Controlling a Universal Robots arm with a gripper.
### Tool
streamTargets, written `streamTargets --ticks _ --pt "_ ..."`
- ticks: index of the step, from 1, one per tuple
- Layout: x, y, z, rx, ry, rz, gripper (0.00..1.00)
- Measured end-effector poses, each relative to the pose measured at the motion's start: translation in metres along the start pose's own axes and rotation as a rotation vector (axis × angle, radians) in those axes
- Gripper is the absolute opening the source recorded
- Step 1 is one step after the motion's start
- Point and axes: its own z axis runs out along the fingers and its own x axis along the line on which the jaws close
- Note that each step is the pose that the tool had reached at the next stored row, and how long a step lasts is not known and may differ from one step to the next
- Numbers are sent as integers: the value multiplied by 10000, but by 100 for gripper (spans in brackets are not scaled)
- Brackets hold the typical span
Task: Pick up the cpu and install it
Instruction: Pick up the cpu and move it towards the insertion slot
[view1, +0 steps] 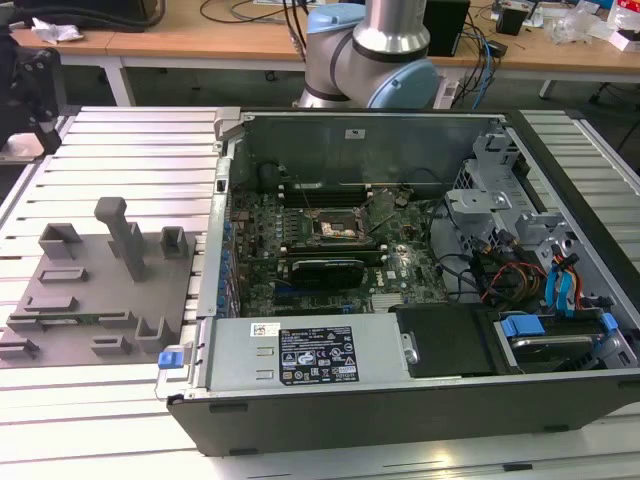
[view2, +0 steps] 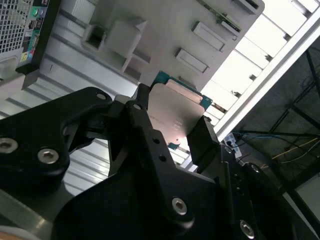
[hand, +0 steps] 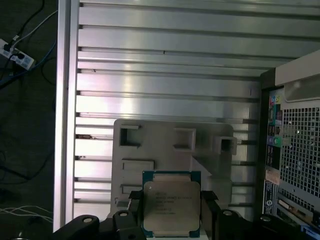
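The pincer (view2: 172, 117) is clamped on the cpu (hand: 171, 204), its 2 fingers (hand: 134, 202) pressing opposite edges, with the metal top facing the first wrist view. The chip hangs clear of the grey tray (hand: 150, 131) on the slatted desk (hand: 165, 95), beside the open computer case (view1: 400, 250). Doing this carry well likely means holding the chip level, gripping the edges only, and avoiding any jolt.
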Motion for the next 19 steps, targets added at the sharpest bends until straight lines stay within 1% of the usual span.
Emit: streamTargets --ticks 1,6,8,9,11,13,15,16,19 --pt "-48 0 5 -1 -1 -1 55" --pt "-219 -6 9 10 0 -1 55" --pt "-253 -7 9 10 1 -1 55" --pt "-292 -8 10 12 1 -1 55" --pt "-348 -11 12 12 1 -1 55" --pt "-390 -12 13 12 0 -1 55" --pt "-463 -15 14 12 2 -2 55" --pt "-485 -16 15 12 1 -2 55" --pt "-615 -21 18 13 2 -1 55"
